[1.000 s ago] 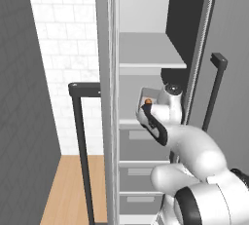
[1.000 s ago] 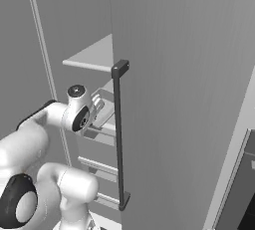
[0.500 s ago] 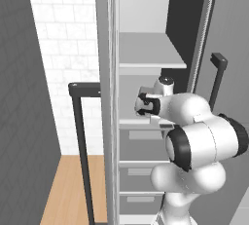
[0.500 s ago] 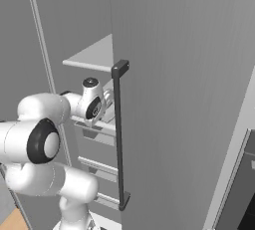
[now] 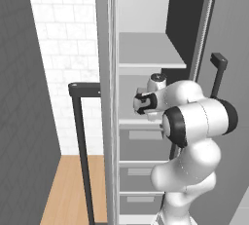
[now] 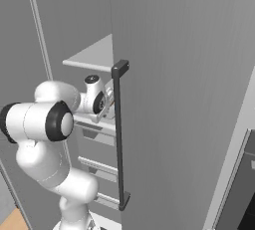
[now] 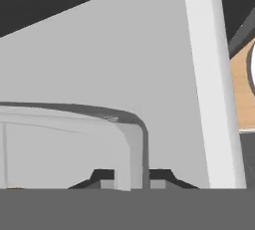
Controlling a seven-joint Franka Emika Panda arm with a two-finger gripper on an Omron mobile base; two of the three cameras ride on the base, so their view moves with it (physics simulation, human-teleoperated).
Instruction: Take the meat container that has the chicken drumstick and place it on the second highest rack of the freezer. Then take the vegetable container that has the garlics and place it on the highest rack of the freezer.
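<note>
We see our jaws closed on the rim of the meat container (image 7: pixel 130 144), which rests on the second highest rack (image 5: pixel 127 121) inside the freezer (image 6: pixel 179 99). The highest rack (image 5: pixel 146 56) lies just above.

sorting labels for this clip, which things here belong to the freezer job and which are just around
Job: meat container, its wall pinched by the fingers; second highest rack; highest rack; freezer.
Just around: grey drawers; black bar handle; tiled wall; wood floor.
</note>
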